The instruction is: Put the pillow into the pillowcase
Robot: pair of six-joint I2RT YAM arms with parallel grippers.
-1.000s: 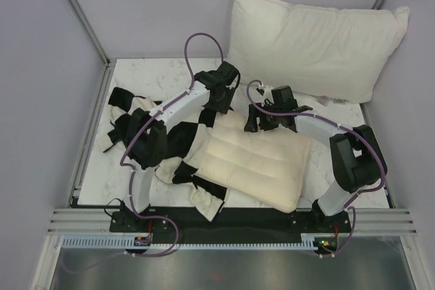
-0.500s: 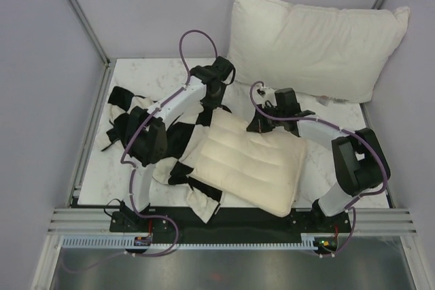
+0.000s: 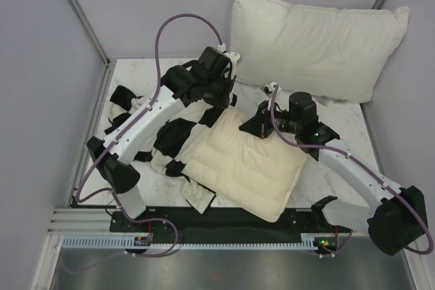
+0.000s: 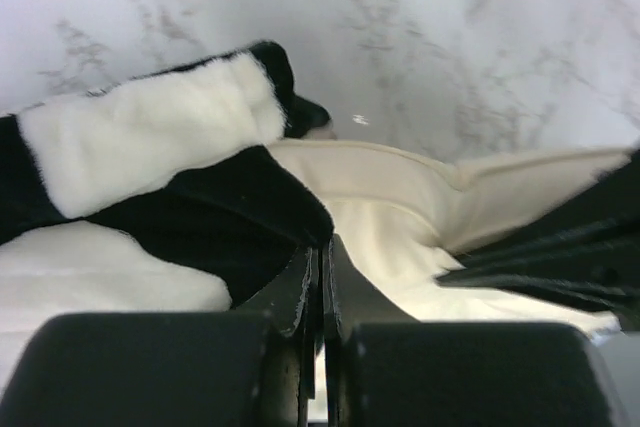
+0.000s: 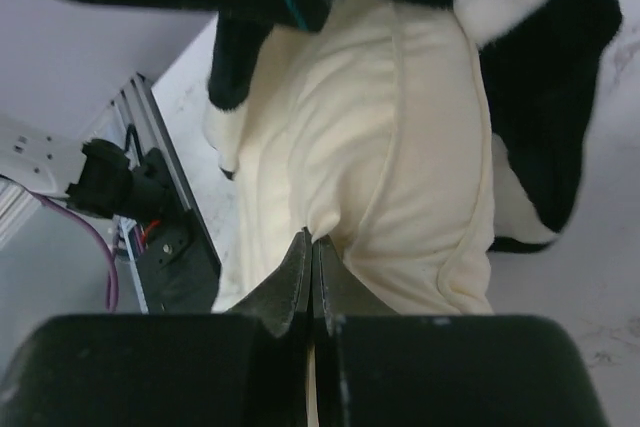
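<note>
Where the two arms meet over the middle of the table (image 3: 136, 76), the pillow (image 3: 248, 168) is seen hanging slanted, with its far corner between both claws. The left claw (image 4: 320, 247) is pressed together, and a black edge of the pillowcase (image 3: 170, 137) is pinched in it, just beside the far end of the pillow. The right claw (image 5: 311, 242) is closed as well, and a fold of the cream pillow fabric is gripped in it. The pillowcase is spread crumpled on the left side of the table, and the left edge of the pillow is laid over it. Whether the far end of the pillow is inside the opening cannot be told. A larger white pillow (image 3: 312, 42) is leaned against the back wall at the far right, well apart from the claws
</note>
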